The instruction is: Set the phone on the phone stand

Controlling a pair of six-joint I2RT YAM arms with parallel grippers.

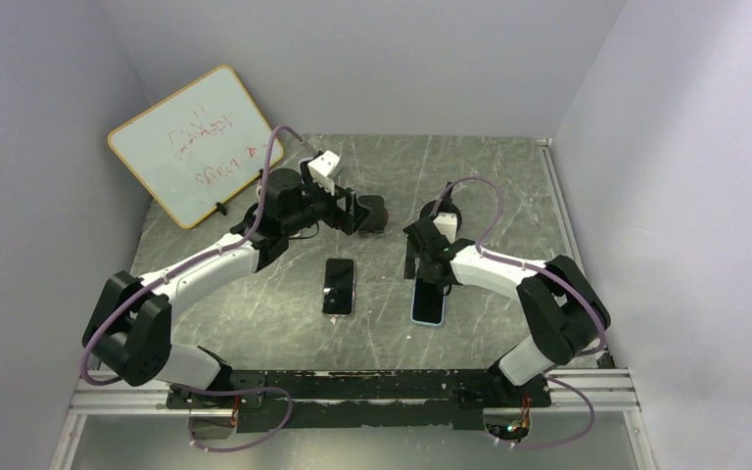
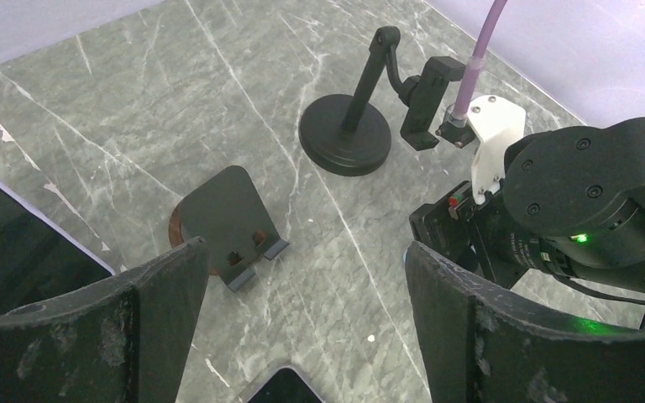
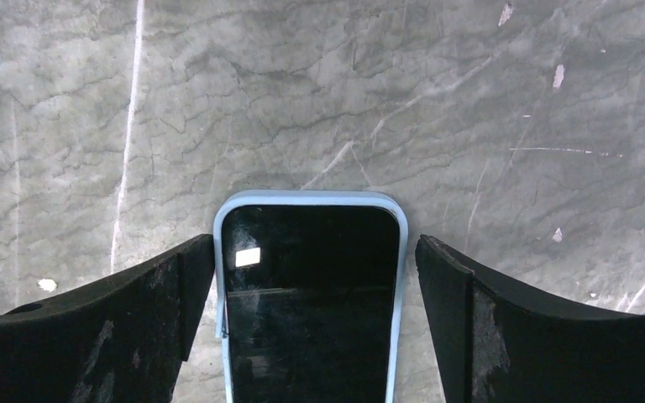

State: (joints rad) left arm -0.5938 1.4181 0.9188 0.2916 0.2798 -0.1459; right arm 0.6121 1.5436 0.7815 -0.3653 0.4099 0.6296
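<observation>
Right wrist view has the right gripper [image 3: 312, 252] spread wide, its fingers straddling the blue-cased phone [image 3: 311, 302], which lies flat on the marble table [image 3: 470, 101] with nothing clamped (probably lining up a pinch across its sides). The left gripper [image 2: 304, 250], likewise released and empty, hovers by the small phone stand [image 2: 228, 220], roughly 11 o'clock from the phone, perhaps to steady it.

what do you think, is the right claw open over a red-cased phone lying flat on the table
The case colour is wrong: it is light blue, not red. The right wrist view shows the right claw open over the blue-cased phone, which lies flat on the table.
</observation>
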